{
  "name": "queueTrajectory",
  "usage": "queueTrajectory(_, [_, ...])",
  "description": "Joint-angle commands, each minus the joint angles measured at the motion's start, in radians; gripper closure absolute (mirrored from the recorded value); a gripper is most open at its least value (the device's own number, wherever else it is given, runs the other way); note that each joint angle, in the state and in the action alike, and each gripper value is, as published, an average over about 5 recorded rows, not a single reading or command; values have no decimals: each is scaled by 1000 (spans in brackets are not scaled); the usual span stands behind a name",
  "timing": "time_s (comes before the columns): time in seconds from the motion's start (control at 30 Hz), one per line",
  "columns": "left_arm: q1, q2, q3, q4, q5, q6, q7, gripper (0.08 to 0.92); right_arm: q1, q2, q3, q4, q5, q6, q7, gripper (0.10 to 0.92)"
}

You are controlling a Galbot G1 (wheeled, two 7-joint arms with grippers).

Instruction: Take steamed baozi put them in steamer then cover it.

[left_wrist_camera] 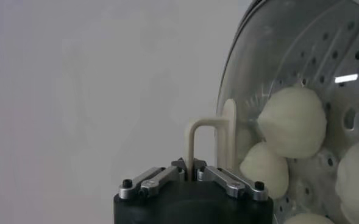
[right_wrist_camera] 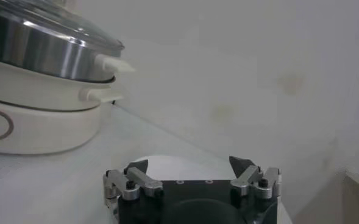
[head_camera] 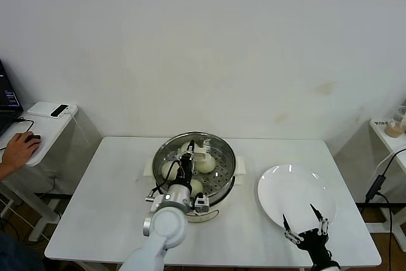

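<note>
The steamer [head_camera: 226, 178], a shiny steel pot on a cream-white base, stands mid-table. The clear glass cover [head_camera: 217, 146] lies over it and appears to rest on its rim. Cream-white baozi [head_camera: 205, 164] show through the glass on the perforated tray. My left gripper [head_camera: 188, 158] reaches over the pot and is shut on the cover's cream-white handle [left_wrist_camera: 205, 130]. The left wrist view shows the gripper [left_wrist_camera: 191, 168], the cover [left_wrist_camera: 277, 49] and baozi [left_wrist_camera: 292, 122] under it. My right gripper [head_camera: 304, 223] is open and empty over the near edge of the white plate [head_camera: 295, 190].
The right wrist view shows the steamer [right_wrist_camera: 39, 58] with its cover [right_wrist_camera: 63, 24] on, and the plate [right_wrist_camera: 179, 165] beyond my open right gripper [right_wrist_camera: 191, 164]. A person's hand [head_camera: 19, 149] rests on a mouse on a side table at far left.
</note>
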Motion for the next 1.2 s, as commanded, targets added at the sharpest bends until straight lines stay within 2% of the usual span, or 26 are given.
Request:
queueTrajectory(0.03, [-2, -2, 2, 9, -2, -1, 9, 860, -1, 1, -1, 3, -3, -1, 0, 203])
queueTrajectory(0.2, [0, 2, 2, -3, -10, -6, 13, 860, -1, 0, -3, 3, -5, -1, -1, 203])
queueTrajectory(0.3, [4, 8, 2, -19, -19, -6, 12, 819, -1, 1, -5, 3, -7, -1, -1, 203])
queueTrajectory(0.6, [49, 48, -3, -103, -32, -13, 11, 562, -4, 4, -7, 6, -14, 0, -1, 203])
queueTrajectory(0.97, [164, 134, -6, -281, -105, -46, -28, 245, -11, 6, -7, 6, -19, 3, 0, 203])
queueTrajectory(1.07, [210, 155, -19, -329, -141, -73, -66, 192, -15, 0, -7, 4, -16, 4, 1, 203])
queueTrajectory(1.2, [304, 173, -93, -395, -204, -128, -136, 178, -16, -7, -8, 1, -6, 2, 2, 203])
